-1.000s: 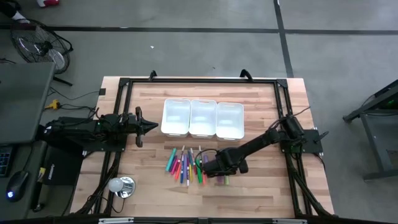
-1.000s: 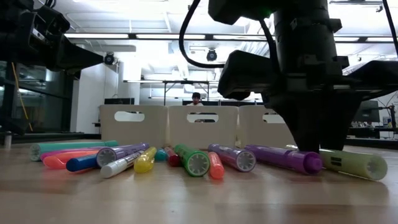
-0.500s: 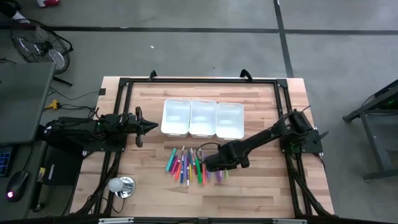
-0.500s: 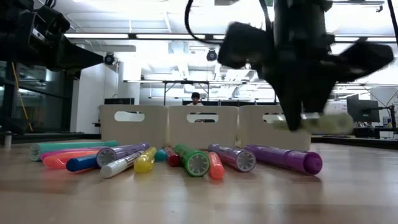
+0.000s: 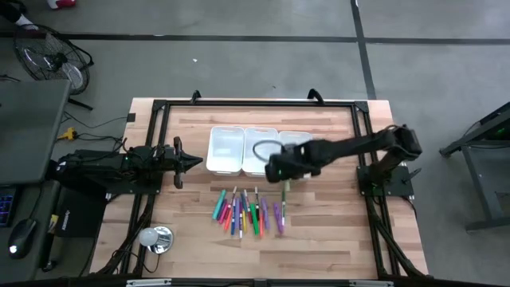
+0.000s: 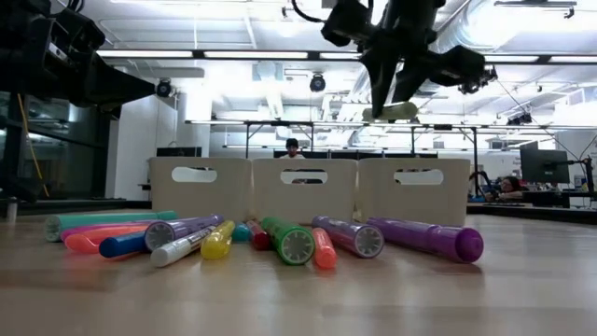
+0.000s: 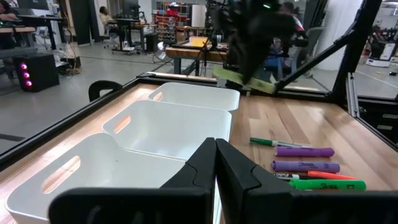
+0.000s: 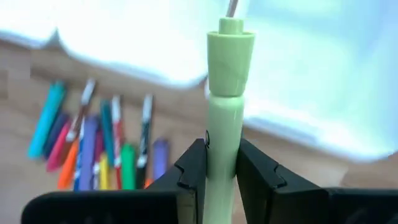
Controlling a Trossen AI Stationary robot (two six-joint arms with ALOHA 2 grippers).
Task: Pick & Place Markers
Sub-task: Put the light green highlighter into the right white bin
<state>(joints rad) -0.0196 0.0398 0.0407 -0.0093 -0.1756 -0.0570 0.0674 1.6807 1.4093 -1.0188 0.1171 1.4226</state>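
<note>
My right gripper (image 5: 280,171) hangs high over the near rim of the white bins (image 5: 225,149), shut on a light green marker (image 8: 224,118). In the low view that marker (image 6: 392,112) shows well above the bins' tops. Several other markers (image 5: 245,212) in pink, orange, green, purple and blue lie side by side on the wooden table, nearer than the bins. At the table's left my left gripper (image 5: 188,162) is shut and level, with nothing in it; the left wrist view shows its shut fingers (image 7: 216,163). My right gripper pinches the light green marker's barrel (image 8: 221,155) between its two fingers, below the marker's stepped end (image 8: 231,59). The fingers come steeply from above and lie across the marker. The marker is lifted clear of the table and lies about level in the hold.
Three white bins stand in a row at the table's middle, left (image 5: 225,149), middle (image 5: 256,143) and right (image 5: 296,142). A black frame (image 5: 159,108) runs round the tabletop. A small metal lamp (image 5: 156,237) sits at the near left. A person sits beyond the table (image 6: 294,147).
My right gripper has risen from among the markers on the table, carrying the light green marker with it, and swung toward the far edge to above the bins. The marker, which lay on the table's right side, is now lifted clear, high above the others.
</note>
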